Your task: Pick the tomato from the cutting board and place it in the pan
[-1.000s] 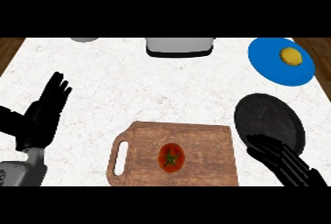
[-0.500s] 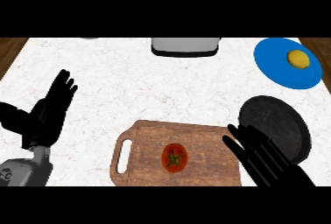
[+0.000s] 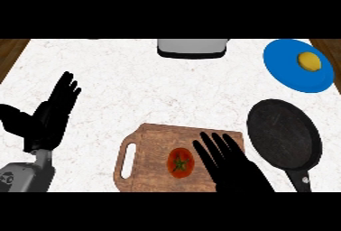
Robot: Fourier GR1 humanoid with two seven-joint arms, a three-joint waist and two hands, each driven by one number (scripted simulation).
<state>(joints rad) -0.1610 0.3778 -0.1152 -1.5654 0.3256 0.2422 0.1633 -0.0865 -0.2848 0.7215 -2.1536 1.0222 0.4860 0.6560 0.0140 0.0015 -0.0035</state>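
Red tomato (image 3: 180, 162) lies just left of the straight, spread fingers of the right hand (image 3: 233, 170), apparently splayed to grasp it.

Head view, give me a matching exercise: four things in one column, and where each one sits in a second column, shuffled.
Things:
1. tomato
2. pan
3. blue plate
4. left hand

Places:
A. far right corner of the counter
B. on the cutting board
C. left of the cutting board, fingers straight
D. right of the cutting board

Pairs: 1-B, 2-D, 3-A, 4-C.
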